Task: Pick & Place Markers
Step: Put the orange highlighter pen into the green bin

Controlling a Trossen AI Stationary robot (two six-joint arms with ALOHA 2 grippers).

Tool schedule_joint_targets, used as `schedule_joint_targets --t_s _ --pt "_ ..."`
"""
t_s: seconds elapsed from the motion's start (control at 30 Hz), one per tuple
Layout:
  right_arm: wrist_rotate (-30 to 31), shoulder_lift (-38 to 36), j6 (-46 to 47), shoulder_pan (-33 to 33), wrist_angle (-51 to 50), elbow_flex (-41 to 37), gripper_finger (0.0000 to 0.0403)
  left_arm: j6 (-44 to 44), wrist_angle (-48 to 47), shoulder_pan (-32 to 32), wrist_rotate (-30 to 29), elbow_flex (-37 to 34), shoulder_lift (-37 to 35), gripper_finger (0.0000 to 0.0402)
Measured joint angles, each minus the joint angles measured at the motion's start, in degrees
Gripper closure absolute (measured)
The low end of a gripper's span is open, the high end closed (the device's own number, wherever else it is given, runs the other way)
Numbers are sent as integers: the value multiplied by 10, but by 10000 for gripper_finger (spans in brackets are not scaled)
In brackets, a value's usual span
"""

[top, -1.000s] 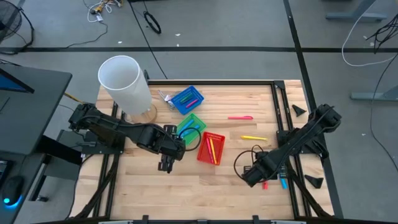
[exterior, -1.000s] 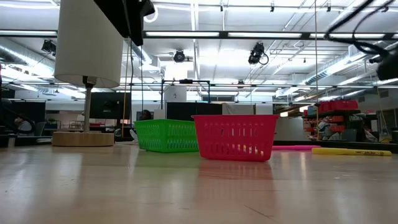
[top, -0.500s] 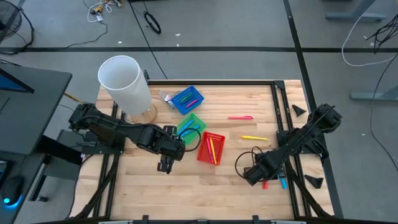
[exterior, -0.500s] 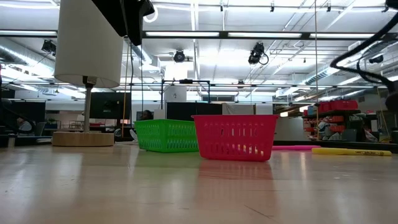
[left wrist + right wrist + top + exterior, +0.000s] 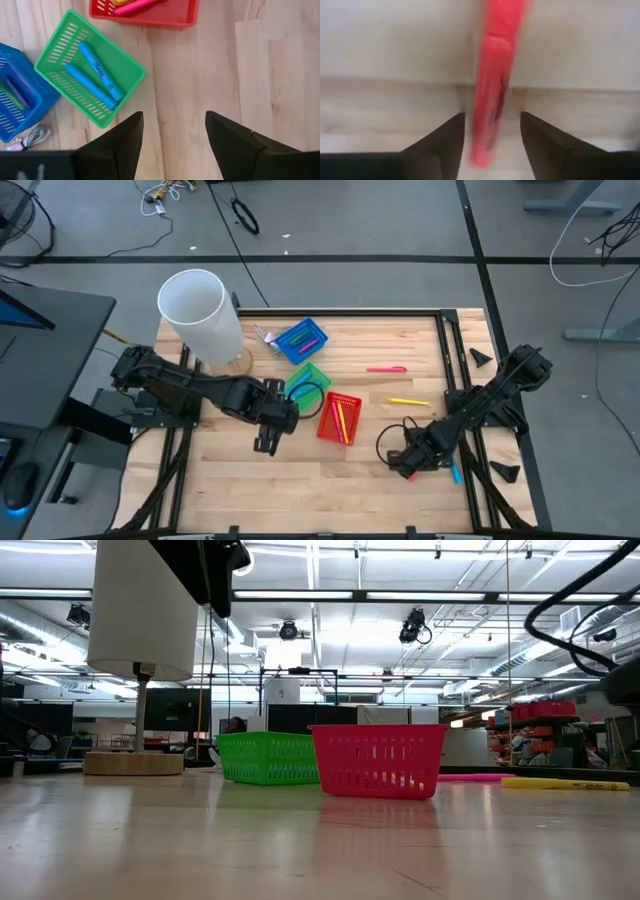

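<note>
Your right gripper [image 5: 490,140] sits low at the table's [image 5: 300,480] four-o'clock edge, fingers apart around a red marker [image 5: 492,90], a smooth stick with dark lettering. At the centre, your left gripper [image 5: 172,130] hovers with fingers apart, near the green basket [image 5: 60,47] holding two blue markers [image 5: 92,75].

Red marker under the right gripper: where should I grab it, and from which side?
Grip the red marker mid-barrel, coming straight down. It lies flat on the table, running lengthwise between the open fingers of the right gripper, so they would likely close across its narrow width. Left gripper waits by the green basket.
</note>
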Motion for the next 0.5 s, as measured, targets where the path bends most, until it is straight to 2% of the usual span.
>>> schedule_joint_targets --t_s 0.13,0.37,0.5 --pt "-1 0 11 0 3 0 253 0 0 7 0 0 0 179" --pt "-6 -2 14 0 3 -5 358 -2 0 9 0 0 0 179" --pt "-8 -2 -1 0 0 -5 362 -12 0 9 0 0 0 179"
